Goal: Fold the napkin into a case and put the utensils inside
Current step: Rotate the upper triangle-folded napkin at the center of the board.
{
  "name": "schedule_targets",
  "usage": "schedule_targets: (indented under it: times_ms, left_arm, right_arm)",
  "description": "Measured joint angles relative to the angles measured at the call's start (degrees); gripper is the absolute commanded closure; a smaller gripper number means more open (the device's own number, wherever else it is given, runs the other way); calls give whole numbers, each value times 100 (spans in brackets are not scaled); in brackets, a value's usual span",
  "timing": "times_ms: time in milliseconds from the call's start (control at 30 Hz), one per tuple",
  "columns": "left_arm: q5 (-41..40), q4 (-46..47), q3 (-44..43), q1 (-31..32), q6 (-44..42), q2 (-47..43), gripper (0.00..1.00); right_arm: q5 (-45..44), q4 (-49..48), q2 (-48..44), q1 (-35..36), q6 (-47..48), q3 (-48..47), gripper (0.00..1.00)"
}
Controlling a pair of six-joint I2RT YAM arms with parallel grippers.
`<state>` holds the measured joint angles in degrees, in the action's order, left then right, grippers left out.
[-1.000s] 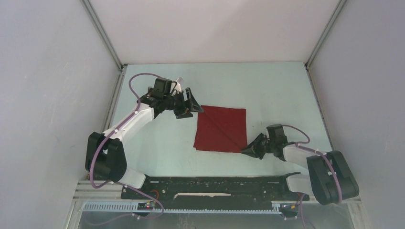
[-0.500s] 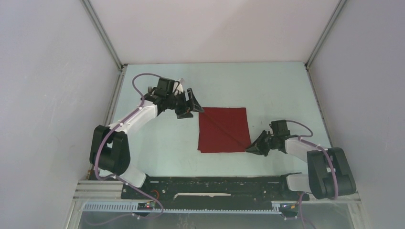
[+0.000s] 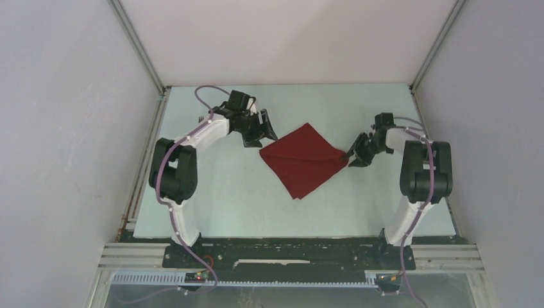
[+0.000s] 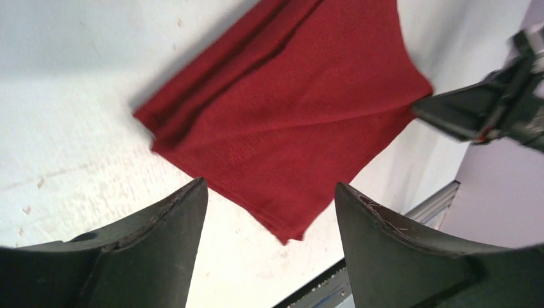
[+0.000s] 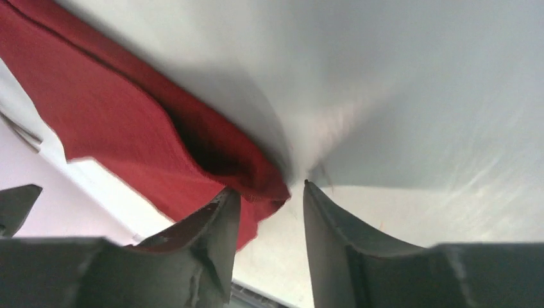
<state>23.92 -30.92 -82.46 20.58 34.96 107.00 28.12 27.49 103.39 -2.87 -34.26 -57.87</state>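
Note:
The dark red napkin (image 3: 301, 159) lies on the pale table, turned like a diamond, with a diagonal crease. My left gripper (image 3: 267, 133) is open at its upper left corner. In the left wrist view the napkin (image 4: 289, 109) lies ahead of the wide-apart jaws, with one corner pointing in between them. My right gripper (image 3: 353, 154) is at the napkin's right corner. In the right wrist view that corner (image 5: 256, 183) is bunched and raised against the left finger (image 5: 215, 231), with a narrow gap to the other finger. The fork is partly hidden by my left arm.
The table (image 3: 212, 186) is walled by grey panels on the left, right and back. A black rail (image 3: 289, 247) runs along the near edge. My right gripper also shows in the left wrist view (image 4: 462, 112).
The napkin has slid toward the back and turned from square-on to diamond-like. My right gripper swept from the front right up to the right with its corner. My left gripper moved back and right.

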Motion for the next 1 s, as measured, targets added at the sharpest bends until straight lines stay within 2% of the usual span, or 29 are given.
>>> schedule_targets:
  times_ms: [100,200,333,533,800,933,1000]
  left_arm:
    - [-151,-153,-389,0,-157,402,26]
    - [-315,-446,-979,-2,-525,833,28]
    - [-442,-868,-1718,-9,-1121,1338,26]
    - [-404,-1471,-1862,-26,-1915,1698,28]
    - [-127,-1919,-1853,-72,-2514,1891,29]
    - [9,-1956,-1853,-149,-2564,2033,40]
    - [168,-1956,-1853,-214,-2549,2140,40]
  right_arm:
    - [-492,321,437,-98,535,-1056,36]
    - [-815,448,225,-109,857,-1198,35]
    - [-892,713,-564,70,1088,-815,36]
    - [-756,789,-1781,892,1143,-50,36]
    - [-503,741,-2068,1106,1117,627,38]
    - [-450,708,-2109,1128,1095,737,38]
    - [-420,697,-2170,1130,1093,758,38]
